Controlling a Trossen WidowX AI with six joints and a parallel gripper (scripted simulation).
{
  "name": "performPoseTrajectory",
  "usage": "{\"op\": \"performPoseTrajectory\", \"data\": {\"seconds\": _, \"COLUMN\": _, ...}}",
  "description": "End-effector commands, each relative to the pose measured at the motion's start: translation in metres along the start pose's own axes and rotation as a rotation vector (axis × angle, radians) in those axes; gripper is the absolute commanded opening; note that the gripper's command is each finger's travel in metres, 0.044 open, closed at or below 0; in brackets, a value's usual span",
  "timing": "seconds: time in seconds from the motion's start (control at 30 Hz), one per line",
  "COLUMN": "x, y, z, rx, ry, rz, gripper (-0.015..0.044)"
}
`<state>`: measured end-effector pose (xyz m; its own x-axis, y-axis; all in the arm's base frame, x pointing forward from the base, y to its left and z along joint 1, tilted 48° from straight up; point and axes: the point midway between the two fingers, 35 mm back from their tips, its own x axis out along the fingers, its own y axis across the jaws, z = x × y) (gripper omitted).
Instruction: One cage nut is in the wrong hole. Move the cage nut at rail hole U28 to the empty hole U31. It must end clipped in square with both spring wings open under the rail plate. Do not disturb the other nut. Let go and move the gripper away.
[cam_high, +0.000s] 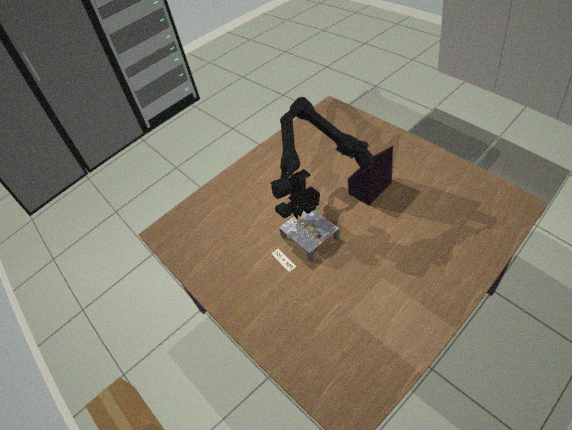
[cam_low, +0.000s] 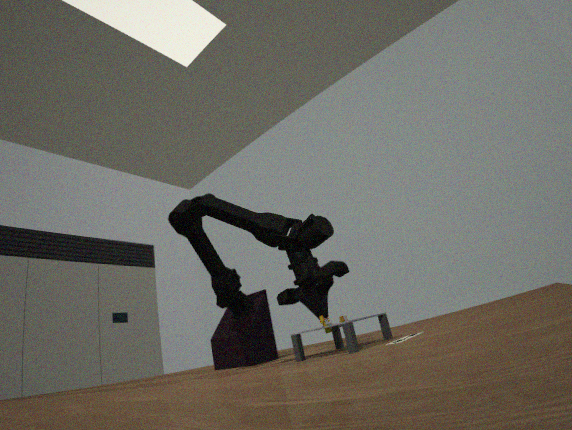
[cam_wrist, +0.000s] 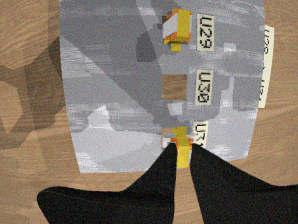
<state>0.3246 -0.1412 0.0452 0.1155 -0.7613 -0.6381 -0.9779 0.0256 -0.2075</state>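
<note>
The fingertips of the gripper (cam_high: 298, 215) (cam_low: 322, 315) (cam_wrist: 184, 146) are pinched around a yellow and orange cage nut (cam_high: 298, 219) (cam_low: 325, 323) (cam_wrist: 183, 156). The nut is held at the hole by the U31 label (cam_wrist: 200, 134), at the near end of the row in the wrist view. It looks a bit tipped in the exterior view, and some yellow can be seen under the plate. It cannot be told if both spring wings are open.

Farther up the row in the wrist view, the square U30 hole (cam_wrist: 174, 87) is seen with no nut in it. Past that, the other nut (cam_high: 312, 229) (cam_low: 342, 319) (cam_wrist: 177, 26) is set by the U29 label (cam_wrist: 205, 32).

The gray rail plate (cam_high: 310, 245) (cam_low: 367, 318) (cam_wrist: 110, 155) is held up by short legs on the wooden table (cam_high: 240, 260) (cam_low: 425, 375) (cam_wrist: 25, 190). A small paper card (cam_high: 284, 260) (cam_low: 405, 338) (cam_wrist: 266, 65) is laid flat near the plate.

The black arm (cam_high: 325, 122) (cam_low: 240, 215) is bent high over the table. Its low end is seen by a dark purple block (cam_high: 372, 182) (cam_low: 245, 330). In the top view, a brown box (cam_high: 125, 405) is seen on the floor at the near left.
</note>
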Motion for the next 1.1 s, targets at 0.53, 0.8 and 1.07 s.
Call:
{"op": "performPoseTrajectory", "data": {"seconds": 0.53, "x": 0.0006, "y": 0.0018, "z": 0.0006, "rx": -0.005, "ry": -0.002, "rz": -0.024, "gripper": 0.0023}}
{"op": "performPoseTrajectory", "data": {"seconds": 0.8, "x": 0.0008, "y": 0.0022, "z": 0.0008, "rx": -0.005, "ry": -0.002, "rz": -0.029, "gripper": 0.0023}}
{"op": "performPoseTrajectory", "data": {"seconds": 1.07, "x": 0.0010, "y": 0.0027, "z": 0.0010, "rx": -0.005, "ry": -0.002, "rz": -0.038, "gripper": 0.0023}}
